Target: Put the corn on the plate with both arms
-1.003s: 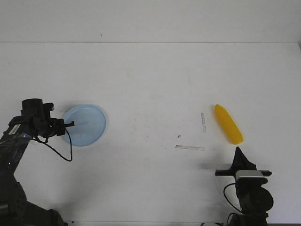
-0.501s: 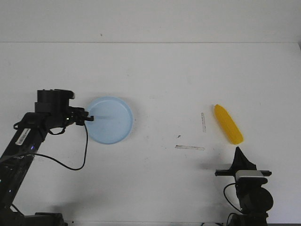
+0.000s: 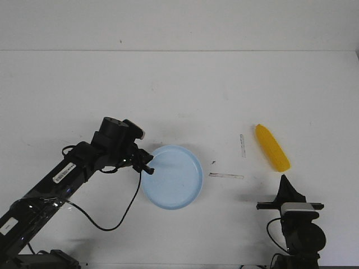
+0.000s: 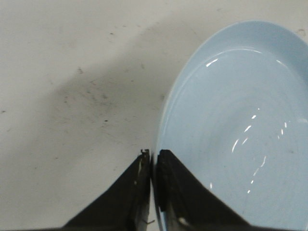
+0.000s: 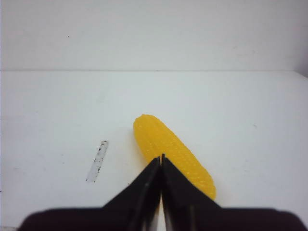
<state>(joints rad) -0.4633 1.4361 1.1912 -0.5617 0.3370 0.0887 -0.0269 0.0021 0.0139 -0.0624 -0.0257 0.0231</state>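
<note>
White surface (image 3: 185, 84), scuffed. Left hand (image 3: 147, 166) pinches plate (image 3: 174, 179) by its left rim, presumably to drag it toward corn (image 3: 272, 148), lying far right. Right hand (image 3: 285, 180) clenched, empty, just near of corn, apparently waiting.

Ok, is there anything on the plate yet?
Nothing lies on the plate; its blue surface is bare apart from the left pincer clamped on its rim. The corn lies on the table to its right. What is under the plate is hidden.
</note>
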